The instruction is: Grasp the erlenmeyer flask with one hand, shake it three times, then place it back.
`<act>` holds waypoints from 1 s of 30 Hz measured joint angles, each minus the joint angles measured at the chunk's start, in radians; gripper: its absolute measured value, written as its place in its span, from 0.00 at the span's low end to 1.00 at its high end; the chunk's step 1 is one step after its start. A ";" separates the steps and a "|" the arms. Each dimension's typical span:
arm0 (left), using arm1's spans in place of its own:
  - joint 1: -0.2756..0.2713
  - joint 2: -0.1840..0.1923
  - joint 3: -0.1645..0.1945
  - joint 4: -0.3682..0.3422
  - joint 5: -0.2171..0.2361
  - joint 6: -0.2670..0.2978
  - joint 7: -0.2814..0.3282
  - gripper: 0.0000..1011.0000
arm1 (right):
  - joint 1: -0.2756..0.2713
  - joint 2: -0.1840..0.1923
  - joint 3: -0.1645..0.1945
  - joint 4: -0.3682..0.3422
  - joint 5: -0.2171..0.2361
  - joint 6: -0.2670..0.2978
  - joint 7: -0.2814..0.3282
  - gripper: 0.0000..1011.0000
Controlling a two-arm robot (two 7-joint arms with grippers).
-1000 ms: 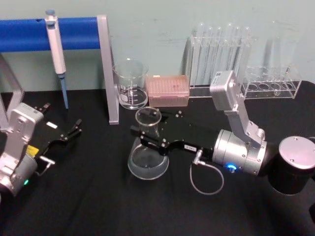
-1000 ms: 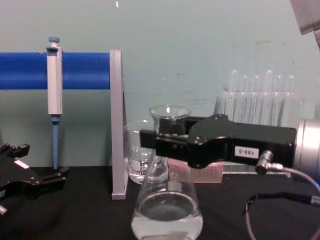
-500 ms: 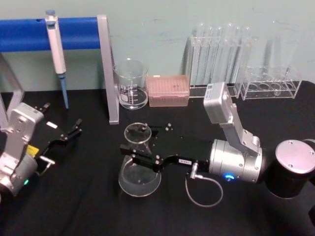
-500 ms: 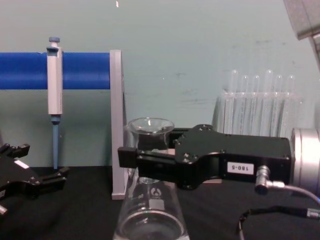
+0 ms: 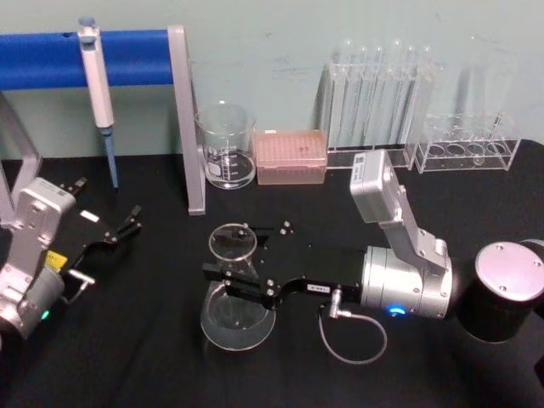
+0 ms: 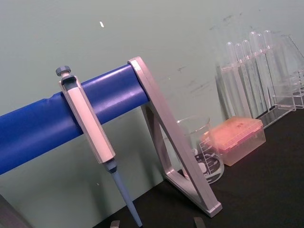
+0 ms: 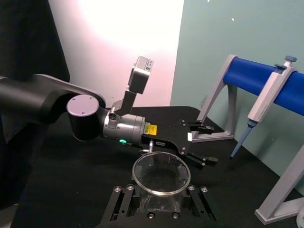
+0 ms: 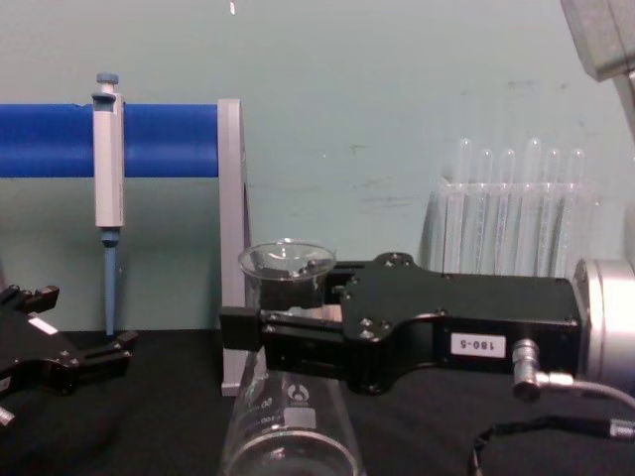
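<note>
I read the erlenmeyer flask (image 5: 229,313) as clear glass: a narrow neck with a flared rim, widening to a broad round base. The chest view shows white printed marks on the cone. It sits near the middle of the black cloth (image 5: 127,357), in front of the beaker (image 5: 226,153). Its rim leans slightly in the chest view, and I cannot tell whether the base touches the cloth.

The right gripper (image 5: 229,257) reaches in from the right, and its flat black fingers (image 8: 243,327) pinch the flask's neck just below the rim. The left gripper (image 5: 127,223) sits low at the left, well apart from the flask, with its fingers spread.

Along the back of the cloth, from left to right:
- a pipette (image 5: 98,85) hanging on a blue bar (image 5: 42,59), which is carried by a grey frame (image 5: 189,127)
- the beaker
- a pink box (image 5: 291,157)
- tall test tubes (image 5: 378,93)
- a clear rack (image 5: 472,144)

Behind them is a pale green wall (image 5: 272,51).
</note>
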 joint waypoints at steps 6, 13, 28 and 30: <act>0.000 0.000 0.000 0.000 0.000 0.000 0.000 0.99 | -0.002 -0.002 0.005 0.000 0.002 0.000 -0.038 0.44; 0.000 0.000 0.000 0.000 0.000 0.000 0.000 0.99 | -0.008 -0.015 0.037 0.013 -0.002 0.006 -0.108 0.44; 0.000 0.000 0.000 0.000 0.000 0.000 0.000 0.99 | -0.026 -0.051 0.155 0.062 -0.040 0.029 -0.276 0.44; 0.000 0.000 0.000 0.000 0.000 0.000 0.000 0.99 | -0.029 -0.053 0.171 0.068 -0.046 0.032 -0.294 0.44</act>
